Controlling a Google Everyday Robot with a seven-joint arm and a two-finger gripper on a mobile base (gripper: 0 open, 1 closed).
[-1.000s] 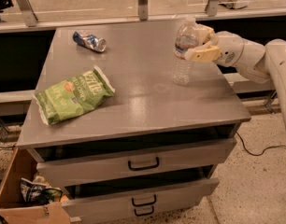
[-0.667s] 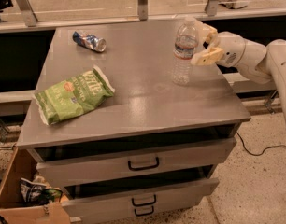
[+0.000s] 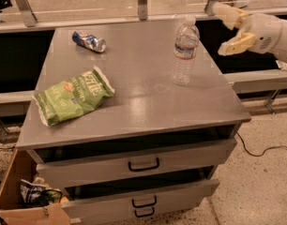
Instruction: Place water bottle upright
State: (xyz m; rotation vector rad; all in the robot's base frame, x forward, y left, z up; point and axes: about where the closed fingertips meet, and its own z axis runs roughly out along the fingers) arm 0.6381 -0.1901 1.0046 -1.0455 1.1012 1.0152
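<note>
The water bottle (image 3: 185, 49) is a clear ribbed plastic bottle with a white cap and a blue, white and red label band. It stands upright on the grey tabletop (image 3: 134, 102) near the right edge, with nothing touching it. My gripper (image 3: 230, 28) is to the right of the bottle, beyond the table's right edge, at about the height of the cap. Its cream fingers (image 3: 235, 44) are spread apart and empty.
A crushed blue-silver can (image 3: 89, 41) lies at the back left. A green chip bag (image 3: 72, 96) lies at the front left. Two drawers (image 3: 143, 163) below hang partly open. A cardboard box (image 3: 21, 200) with clutter sits on the floor at the left.
My gripper has drawn back to the right. The bottle stays standing upright on the table.
</note>
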